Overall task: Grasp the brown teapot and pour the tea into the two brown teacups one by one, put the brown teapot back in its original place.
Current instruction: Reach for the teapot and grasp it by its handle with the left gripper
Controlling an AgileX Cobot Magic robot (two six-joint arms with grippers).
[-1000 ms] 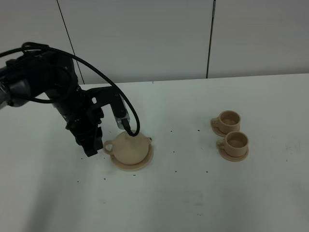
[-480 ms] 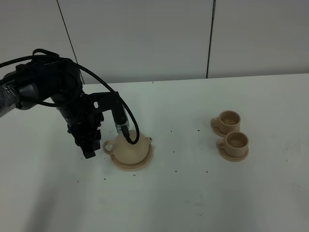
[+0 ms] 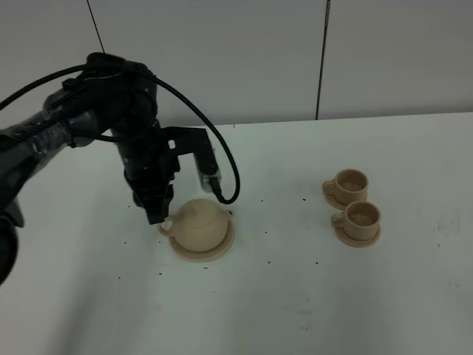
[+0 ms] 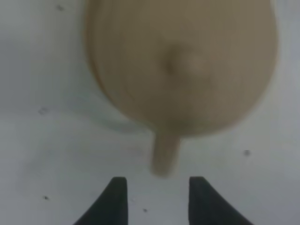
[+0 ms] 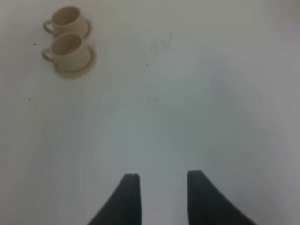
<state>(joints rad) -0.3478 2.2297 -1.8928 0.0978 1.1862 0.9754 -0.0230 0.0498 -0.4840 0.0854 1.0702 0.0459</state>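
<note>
Hanging over the left half of the exterior high view, the black left arm (image 3: 137, 140) points its left gripper (image 3: 157, 214) down at the white table (image 3: 295, 296), right beside the round, squat, matte beige-tan ceramic teapot (image 3: 201, 224). The teapot sits upright with its domed lid on, resting on the flat round beige-tan saucer plate (image 3: 194, 256), a little left of the frame's centre. Its loop handle (image 3: 168, 226) faces the gripper and its short spout (image 3: 229, 214) points toward the right of the frame.

The left wrist view is blurred, but it shows the left gripper (image 4: 157, 199) with its two dark fingertips (image 4: 117, 197) parted. The teapot's handle (image 4: 165, 157) lies just ahead of the gap, not between them, and nothing is gripped.

The two small beige-tan cylindrical teacups stand at the right of the exterior view, well apart from the teapot. The farther teacup (image 3: 350, 181) and the nearer teacup (image 3: 363, 216) are close together, each on its own small tan saucer (image 3: 355, 238), handles turned left.

Seen from the right wrist, the right gripper (image 5: 161, 197) has its fingers spread and empty above bare table, with both teacups some way ahead of it. A black cable (image 3: 222, 159) loops from the left arm above the teapot.
</note>
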